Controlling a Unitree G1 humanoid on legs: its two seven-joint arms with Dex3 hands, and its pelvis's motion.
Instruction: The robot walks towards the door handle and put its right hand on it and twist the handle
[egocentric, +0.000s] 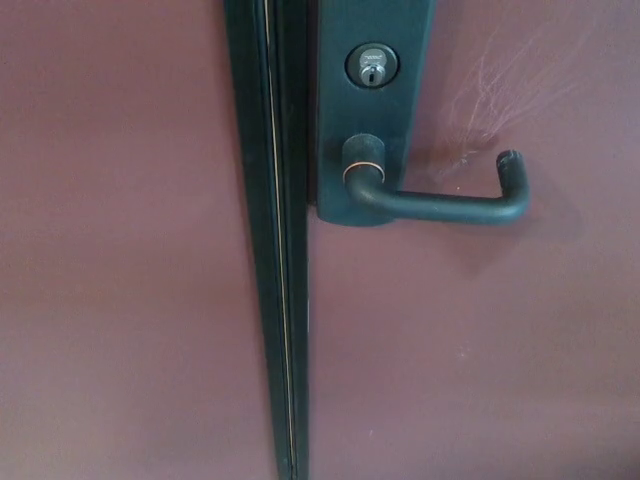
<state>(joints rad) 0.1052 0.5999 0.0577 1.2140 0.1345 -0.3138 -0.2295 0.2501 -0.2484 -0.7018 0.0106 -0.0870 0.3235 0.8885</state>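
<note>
I have the door handle (440, 205) filling the upper half of my head view, so by my read the walk-up is as good as finished: the robot stands close against the maroon door (480, 360). The handle is a dark lever lying level, its pivot collar (363, 168) at about 12 o'clock from the picture's centre and its bar running out toward 2 o'clock, where the tip (511, 166) bends back toward the door. It sits on a dark backplate (340, 110), with the keyhole cylinder (372, 65) straight above the collar. A dark vertical door seam (280, 300) runs down just to the 9 o'clock side of the plate.

Neither robot hand shows anywhere in my view, so I cannot tell how open either one is or whether it holds anything. Nothing touches the lever. As I judge it, everything with the right robot hand is left to do: bringing it up, laying it on the bar, and twisting.
</note>
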